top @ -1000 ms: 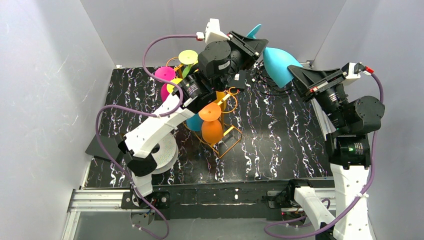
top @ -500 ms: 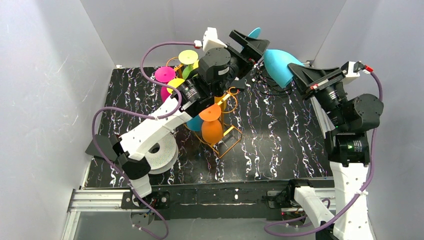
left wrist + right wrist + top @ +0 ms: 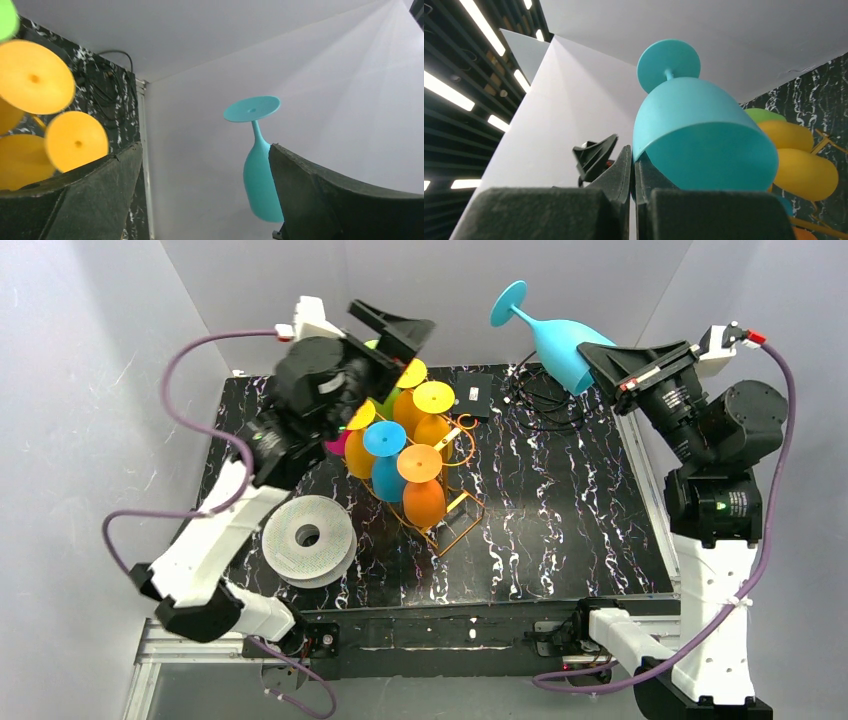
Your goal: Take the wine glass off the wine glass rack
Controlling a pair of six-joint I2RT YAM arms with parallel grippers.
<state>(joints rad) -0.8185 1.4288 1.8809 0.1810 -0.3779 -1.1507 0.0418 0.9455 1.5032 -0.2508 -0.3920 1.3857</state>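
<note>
The teal wine glass [image 3: 560, 345] hangs in the air at the back right, clear of the wine glass rack [image 3: 452, 523], its foot pointing up and left. My right gripper [image 3: 592, 358] is shut on the rim of its bowl; in the right wrist view the fingers [image 3: 624, 170] pinch the wall of the wine glass [image 3: 699, 130]. My left gripper [image 3: 405, 340] stands open and empty above the rack's back left. From the left wrist, the wine glass [image 3: 260, 185] shows far off beyond the open left gripper [image 3: 205, 195]. Several coloured glasses [image 3: 423, 502] hang on the rack.
A white filament spool [image 3: 308, 540] lies front left of the rack. A small black box [image 3: 468, 395] and a tangle of black cables [image 3: 540, 398] lie at the back. White walls close in the black marbled table [image 3: 560, 530] on three sides.
My left gripper opened, let go of the teal glass and swung left over the rack. The right gripper closed on the glass's rim and now carries it alone.
</note>
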